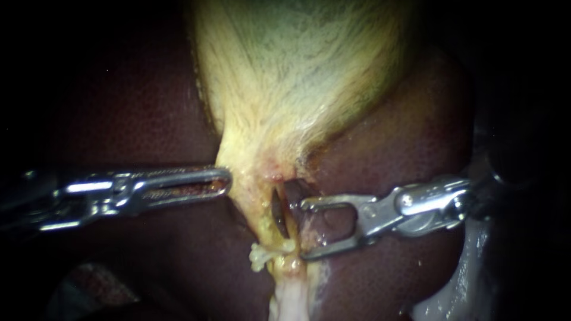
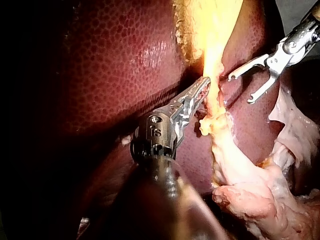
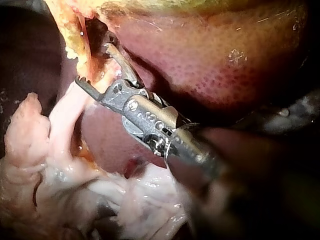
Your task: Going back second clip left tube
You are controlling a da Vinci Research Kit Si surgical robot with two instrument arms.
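Since the pale, knobby clips (image 1: 278,215) already sit across the left, pale yellow tube (image 1: 285,270) below the neck of the yellow-white, veined gallbladder (image 1: 297,71), the placing part of this step looks done. A 2nd, brownish tube (image 1: 294,191) lies just beside it, toward my right instrument.

My right instrument (image 1: 302,230), a silver shaft ending in 2 long forked jaws, stands wide open and holds nothing. The tube and clips lie just ahead of its tips, not between them, and the upper tip is close to the brownish tube.

My left instrument (image 1: 225,180), a silver shaft with 2 slotted jaws, is closed down on the outer edge of the gallbladder's neck. It holds that edge toward its own side over the dark red, pebbled liver (image 1: 137,107), well in from the liver's edges.

What remains, by my reading, is only the retreat. The open jaws need to draw straight back along their shaft, clear of clips and tube without snagging either, with the neck held taut by the left instrument.
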